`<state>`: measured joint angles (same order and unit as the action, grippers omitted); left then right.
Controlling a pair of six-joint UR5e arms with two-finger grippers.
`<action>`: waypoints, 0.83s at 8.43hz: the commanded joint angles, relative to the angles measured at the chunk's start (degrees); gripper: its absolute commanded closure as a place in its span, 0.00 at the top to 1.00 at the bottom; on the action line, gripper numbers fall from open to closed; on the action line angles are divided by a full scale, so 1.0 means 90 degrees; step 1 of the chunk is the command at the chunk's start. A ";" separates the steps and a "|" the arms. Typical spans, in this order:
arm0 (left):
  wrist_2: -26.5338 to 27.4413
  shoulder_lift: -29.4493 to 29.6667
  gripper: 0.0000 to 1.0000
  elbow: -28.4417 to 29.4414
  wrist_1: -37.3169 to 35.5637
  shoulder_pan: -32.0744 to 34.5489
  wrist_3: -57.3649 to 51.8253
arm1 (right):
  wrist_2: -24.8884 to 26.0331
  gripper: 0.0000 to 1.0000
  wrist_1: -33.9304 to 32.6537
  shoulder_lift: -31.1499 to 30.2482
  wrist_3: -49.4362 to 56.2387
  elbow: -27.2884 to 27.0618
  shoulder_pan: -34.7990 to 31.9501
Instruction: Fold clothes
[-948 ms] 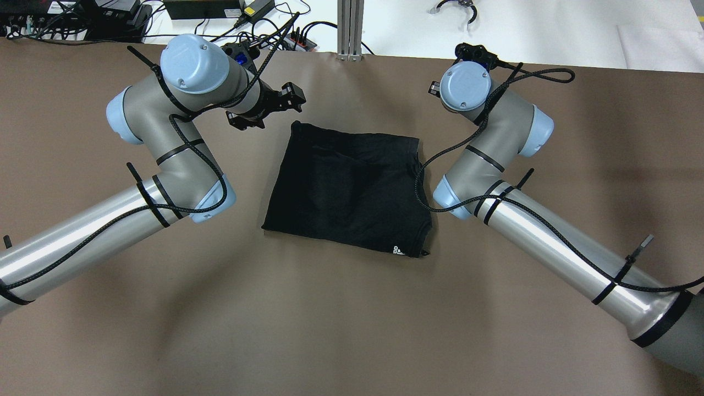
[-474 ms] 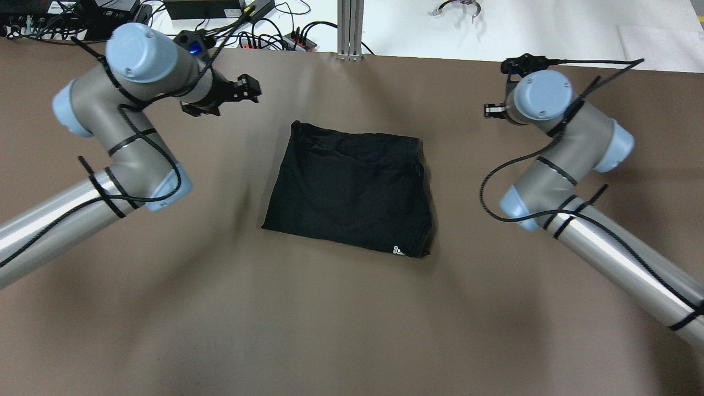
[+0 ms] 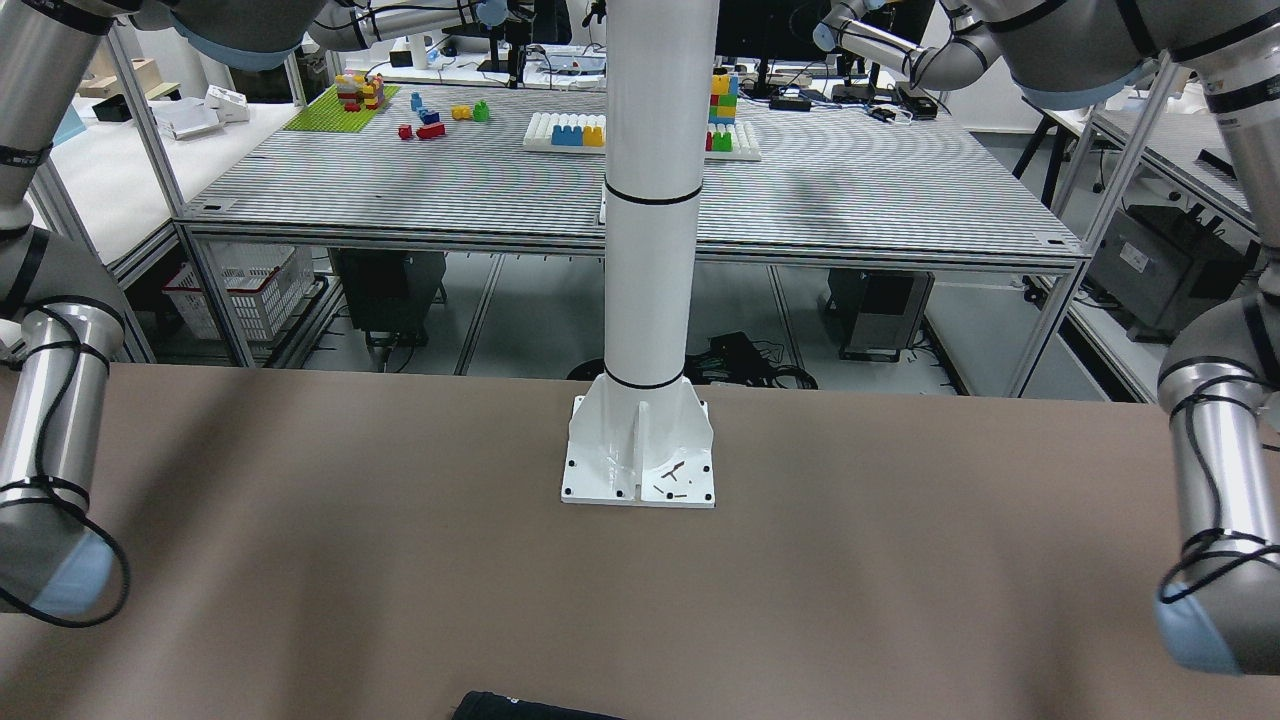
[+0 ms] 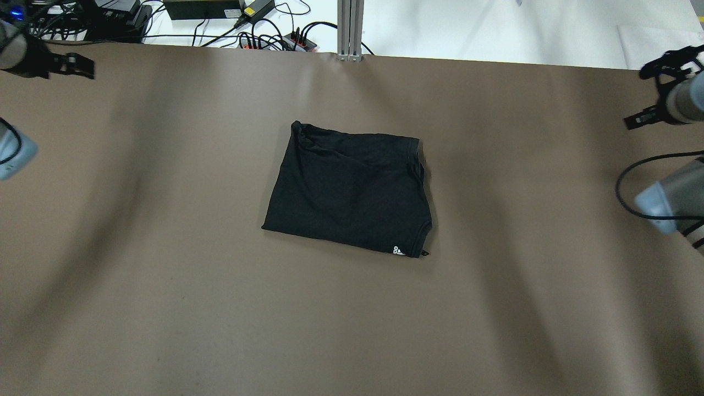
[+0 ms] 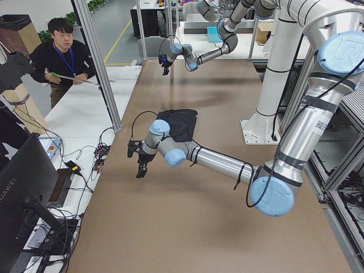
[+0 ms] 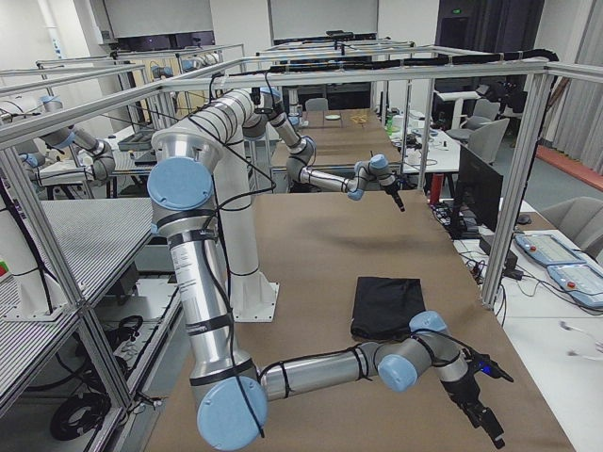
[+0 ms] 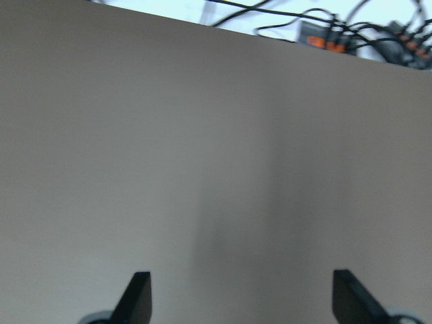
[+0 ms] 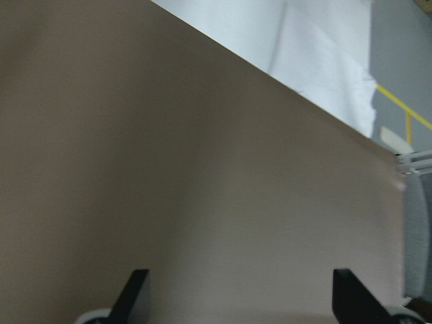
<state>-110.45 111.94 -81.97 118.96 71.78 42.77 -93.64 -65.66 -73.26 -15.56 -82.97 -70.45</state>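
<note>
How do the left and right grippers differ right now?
The left gripper hangs at the table's far edge, by the cables. The right gripper sits slightly nearer the robot, at the opposite end. The left wrist view shows that edge nearly level and the right wrist view shows it diagonal, so the right gripper is turned differently. Both are open, empty and well clear of the black cloth.

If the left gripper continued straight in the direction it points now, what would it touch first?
Probably the bare brown table: the left gripper, open, faces only tabletop in its wrist view. The black cloth lies away at the table's middle, outside that line. Depth is unclear.
</note>
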 commanded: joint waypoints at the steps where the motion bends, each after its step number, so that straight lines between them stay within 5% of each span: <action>1: 0.0152 -0.0826 0.94 0.0064 -0.0344 0.1890 -0.3276 | 0.0004 0.94 -0.0009 -0.0882 0.2325 -0.0380 -0.1726; 3: 0.0990 -0.1069 0.94 0.0016 -0.0776 0.2879 -0.5310 | 0.0043 0.95 -0.0252 -0.1019 0.3755 -0.0419 -0.2851; 5: 0.1003 -0.1566 0.94 -0.0043 -0.0632 0.3467 -0.5738 | 0.0130 0.95 -0.0244 -0.1370 0.4121 -0.0497 -0.3478; 7: 0.1120 -0.1842 0.94 -0.0053 0.0070 0.3537 -0.5622 | 0.0976 0.94 -0.0068 -0.1674 0.4045 -0.0807 -0.3589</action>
<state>-101.45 97.73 -82.19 114.82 102.01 -7.54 -90.68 -67.16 -85.91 20.70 -87.58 -100.97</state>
